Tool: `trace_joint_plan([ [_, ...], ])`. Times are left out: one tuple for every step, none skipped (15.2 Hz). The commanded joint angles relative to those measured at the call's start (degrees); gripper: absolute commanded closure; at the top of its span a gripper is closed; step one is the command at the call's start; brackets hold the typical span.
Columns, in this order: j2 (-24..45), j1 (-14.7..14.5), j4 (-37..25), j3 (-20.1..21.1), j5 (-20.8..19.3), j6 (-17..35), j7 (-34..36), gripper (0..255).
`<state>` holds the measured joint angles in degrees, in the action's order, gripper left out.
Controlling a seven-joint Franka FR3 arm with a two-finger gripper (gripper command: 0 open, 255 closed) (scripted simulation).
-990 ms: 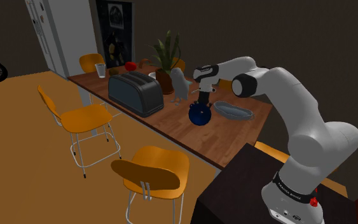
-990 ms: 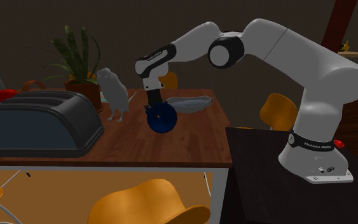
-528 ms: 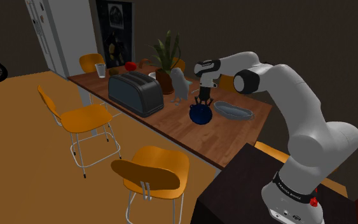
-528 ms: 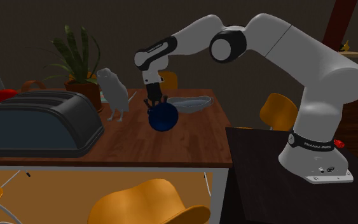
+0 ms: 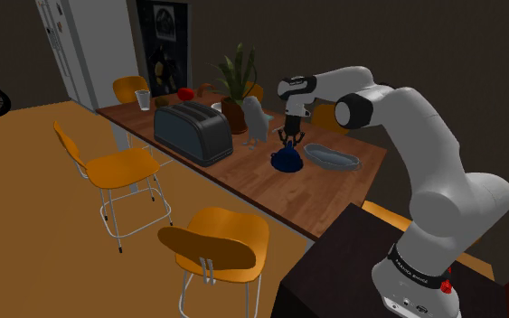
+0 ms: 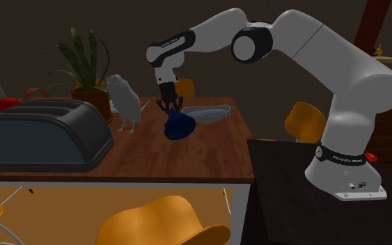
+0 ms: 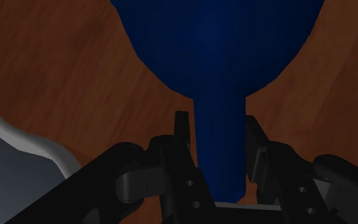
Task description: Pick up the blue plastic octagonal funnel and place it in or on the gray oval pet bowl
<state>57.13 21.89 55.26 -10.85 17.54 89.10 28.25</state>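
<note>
- Wrist view showed the black gripper (image 7: 217,127) around the narrow spout of the dark blue funnel (image 7: 215,44). One of its fingers (image 7: 182,130) was on each side of the spout, and the wide rounded body lay beyond the fingertips.
- Under the funnel lay the brown wooden worktop (image 7: 56,70). The pale rim of the grey oval pet bowl (image 7: 37,145) curved in at that frame's lower left.
- Right of centre in the shoulder view, the funnel (image 5: 286,161) stood spout up and wide end down. It was on the worktop or just over it; I could not tell which.
- The bowl (image 5: 332,157) lay just beside the funnel toward the frame's right, apart from it.
- In the second exterior view the gripper (image 6: 170,106) pointed straight down at mid-frame. The funnel (image 6: 179,127) was under it, and the bowl (image 6: 208,113) was behind and to the right.
- Left of the funnel in the shoulder view stood a grey animal figurine (image 5: 256,118), then a black toaster (image 5: 193,132). A potted green plant (image 5: 237,77) stood behind them.
</note>
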Motion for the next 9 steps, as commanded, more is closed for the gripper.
trace_joint_plan([
  [-0.81,0.00,-0.17,-0.06,-0.08,-0.97,0.17,255],
  [-1.07,0.02,-0.47,-0.08,-0.12,-1.53,0.27,255],
  [-1.36,0.05,-0.74,-0.10,-0.15,-2.07,0.37,255],
  [-1.62,0.08,-1.04,-0.12,-0.19,-2.62,0.47,255],
  [-1.90,0.10,-1.32,-0.14,-0.22,-3.16,0.57,255],
  [-2.14,0.14,-1.68,-0.15,-0.26,-3.74,0.67,255],
  [-2.32,0.19,-2.13,-0.15,-0.28,-4.36,0.79,255],
  [-2.52,0.23,-2.55,-0.16,-0.31,-4.96,0.90,255],
  [-2.70,0.28,-3.02,-0.16,-0.34,-5.58,1.02,255],
])
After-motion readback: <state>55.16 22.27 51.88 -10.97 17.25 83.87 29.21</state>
